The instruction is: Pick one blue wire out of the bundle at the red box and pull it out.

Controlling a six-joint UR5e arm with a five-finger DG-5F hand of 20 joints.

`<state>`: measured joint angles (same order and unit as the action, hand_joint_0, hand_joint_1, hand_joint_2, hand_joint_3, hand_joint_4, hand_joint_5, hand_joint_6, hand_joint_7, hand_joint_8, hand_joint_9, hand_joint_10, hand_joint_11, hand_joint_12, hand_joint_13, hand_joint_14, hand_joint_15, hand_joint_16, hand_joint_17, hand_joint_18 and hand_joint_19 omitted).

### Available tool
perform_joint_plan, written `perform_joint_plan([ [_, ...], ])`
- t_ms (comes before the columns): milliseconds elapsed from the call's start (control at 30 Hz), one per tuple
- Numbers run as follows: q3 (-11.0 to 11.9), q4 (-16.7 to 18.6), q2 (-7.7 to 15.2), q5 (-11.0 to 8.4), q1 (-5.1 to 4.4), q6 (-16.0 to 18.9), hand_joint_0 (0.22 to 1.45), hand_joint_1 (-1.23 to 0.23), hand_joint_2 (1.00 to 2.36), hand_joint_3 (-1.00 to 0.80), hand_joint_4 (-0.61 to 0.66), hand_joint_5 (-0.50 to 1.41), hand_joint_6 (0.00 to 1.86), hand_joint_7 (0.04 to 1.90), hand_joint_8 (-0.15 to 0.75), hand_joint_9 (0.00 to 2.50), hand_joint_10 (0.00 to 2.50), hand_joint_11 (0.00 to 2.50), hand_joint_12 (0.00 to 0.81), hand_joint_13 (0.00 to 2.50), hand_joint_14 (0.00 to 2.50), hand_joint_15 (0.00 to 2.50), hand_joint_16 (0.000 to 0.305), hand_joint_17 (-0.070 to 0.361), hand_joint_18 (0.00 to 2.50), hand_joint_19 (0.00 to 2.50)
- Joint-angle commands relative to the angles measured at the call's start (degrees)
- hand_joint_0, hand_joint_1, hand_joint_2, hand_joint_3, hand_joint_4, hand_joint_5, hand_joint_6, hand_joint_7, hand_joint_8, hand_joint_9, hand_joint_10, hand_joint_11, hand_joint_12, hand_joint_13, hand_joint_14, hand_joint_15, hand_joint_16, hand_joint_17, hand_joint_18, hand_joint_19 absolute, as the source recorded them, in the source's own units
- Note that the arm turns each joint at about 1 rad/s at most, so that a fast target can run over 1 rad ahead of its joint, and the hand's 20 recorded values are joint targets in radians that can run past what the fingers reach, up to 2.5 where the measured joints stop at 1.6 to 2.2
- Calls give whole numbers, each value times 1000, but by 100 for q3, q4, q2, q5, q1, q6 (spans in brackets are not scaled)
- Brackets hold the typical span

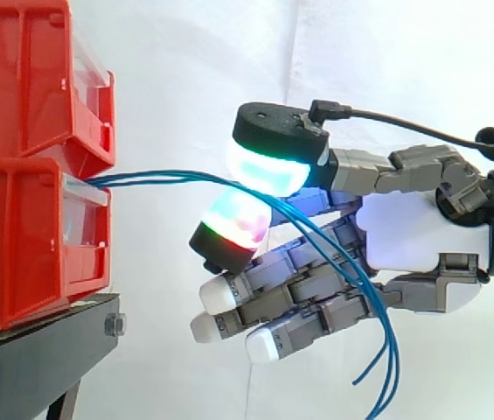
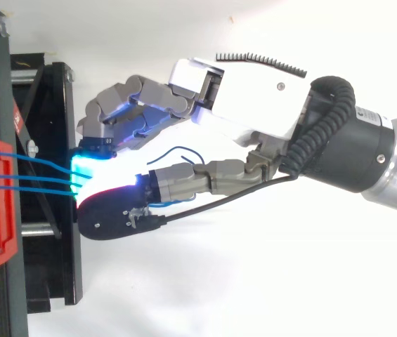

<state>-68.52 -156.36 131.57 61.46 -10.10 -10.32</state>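
**Hand pinched on blue wires beside the red bins**

Side view, far left: upper red bin (image 1: 19,79) stacked on lower red bin (image 1: 28,245), both on the black stand (image 1: 45,337). The blue wires (image 1: 159,178) leave the gap between the bins and run roughly level to the right, fanning slightly. They pass between two glowing pads, near the bins but apart from them: upper pad (image 1: 268,166) green-cyan, lower pad (image 1: 233,223) green and red. The pads are closed on the wires; cannot tell how many strands sit in the pinch. Past the pinch the wires arc down across the other fingers (image 1: 316,297), loosely curled, white-tipped. Free ends hang below the hand (image 1: 413,232). Top view: three wires cross from bin to pads; arm (image 2: 395,165) at right.
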Motion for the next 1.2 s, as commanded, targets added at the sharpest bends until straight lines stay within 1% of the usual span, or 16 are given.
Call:
perform_joint_plan([
  [0,-3,0,0,15,8,3,770,-940,1000,-500,270,-219,880,953,347,647,14,487,453,522,5,137,61,137,722,246],
  [100,6,0,0,-2,0,3,729,-956,1000,-500,271,-221,881,954,347,642,12,498,452,516,6,133,61,137,722,243],
  [167,6,0,0,-2,0,3,655,-954,1000,-500,275,-218,882,948,349,643,15,504,452,513,5,148,61,137,718,261],
  [200,-3,0,0,-2,8,3,641,-951,1000,-500,278,-215,880,948,351,646,13,509,452,512,5,148,61,137,718,262],
  [233,-3,-9,0,-2,8,3,548,-889,1000,-500,292,-200,865,967,366,668,12,469,462,513,5,156,63,141,716,281],
  [267,-3,-9,0,-2,0,3,505,-819,1000,-500,295,-182,843,1003,378,686,11,437,477,508,6,158,66,148,710,299],
  [300,-3,0,0,-2,8,-6,501,-808,1000,-500,296,-179,838,1008,381,690,11,430,479,509,5,156,66,148,712,301],
  [333,6,0,0,-2,0,-6,484,-759,1000,-500,312,-167,821,1019,398,723,11,425,485,514,5,159,67,151,720,314],
  [367,-3,0,0,-2,0,-6,472,-654,1000,-500,310,-148,792,1039,405,746,12,426,493,523,5,166,68,154,725,329],
  [467,-3,0,0,-2,0,-23,486,-535,1000,-500,292,-136,765,1066,409,777,11,414,492,523,6,178,68,153,708,351],
  [567,6,0,0,-20,0,-23,512,-487,1000,-500,275,-132,752,1097,405,791,11,420,482,519,6,182,66,149,692,379],
  [633,-3,0,0,-20,0,-23,531,-505,1000,-491,272,-132,752,1111,405,798,11,429,476,519,6,184,65,146,682,384],
  [767,-3,0,0,-20,0,-23,577,-581,1012,-362,269,-137,768,1118,398,808,14,440,465,524,6,180,63,141,678,392],
  [1033,6,0,0,-20,0,-32,566,-623,1018,-219,285,-150,814,1126,405,815,12,462,468,525,6,182,63,142,687,381],
  [1100,-3,0,0,-20,0,-32,566,-655,1018,-194,298,-155,827,1137,404,810,12,473,469,525,6,187,63,142,688,381],
  [1167,-3,0,0,-29,0,-23,564,-696,1018,-166,307,-160,845,1102,410,810,12,473,475,529,6,182,64,144,697,374],
])
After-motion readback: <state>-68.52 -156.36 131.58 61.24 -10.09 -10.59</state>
